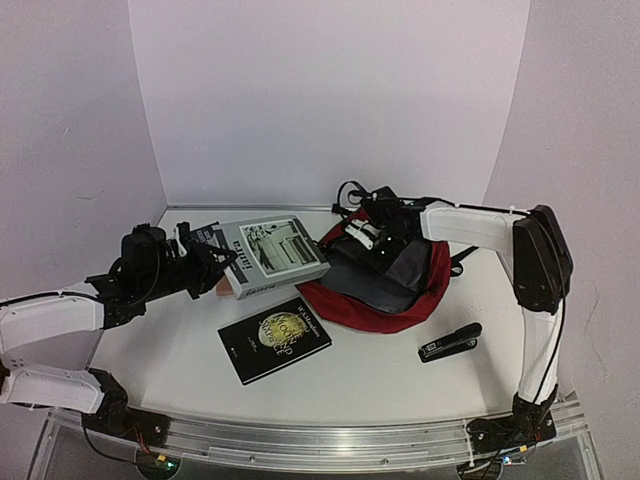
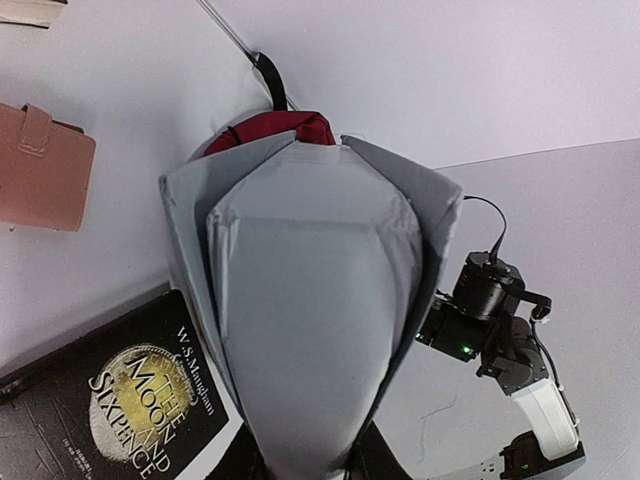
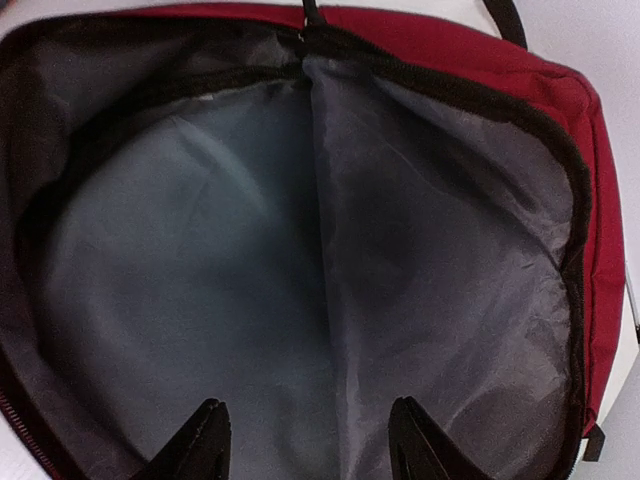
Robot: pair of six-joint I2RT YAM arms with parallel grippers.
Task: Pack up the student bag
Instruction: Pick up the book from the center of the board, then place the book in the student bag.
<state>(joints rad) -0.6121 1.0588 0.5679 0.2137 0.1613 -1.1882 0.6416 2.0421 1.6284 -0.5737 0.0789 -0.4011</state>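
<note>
The bag (image 1: 428, 288) is laid flat toward the far right of the table (image 1: 380, 385), its mouth unzipped and turned up so that the grey lining is exposed. The right gripper (image 1: 372, 238) is held just over that mouth; in the right wrist view the right gripper (image 3: 310, 425) is seen with its two fingers moderately apart and nothing between them, pointed into the hollow of the bag (image 3: 200, 250). It is judged to be placed there to hold the opening spread or to keep the flap from falling back, though contact with the fabric cannot be made out. A grey book (image 1: 280, 250) is gripped at its left end by the left gripper (image 1: 222, 262), the jaws narrowed onto it, and it is raised off the table with its far end turned toward the bag. In the left wrist view the grey book (image 2: 300, 300) is seen end-on, with the red of the bag (image 2: 270, 130) straight beyond it, so the book appears to be lined up for sliding into the opening. A black book (image 1: 275, 338) lies flat in front of the bag and a stapler (image 1: 450, 342) to its right, both apart from the grippers and presumably not yet packed. A pink wallet (image 2: 40, 170) is also seen lying on the table.
</note>
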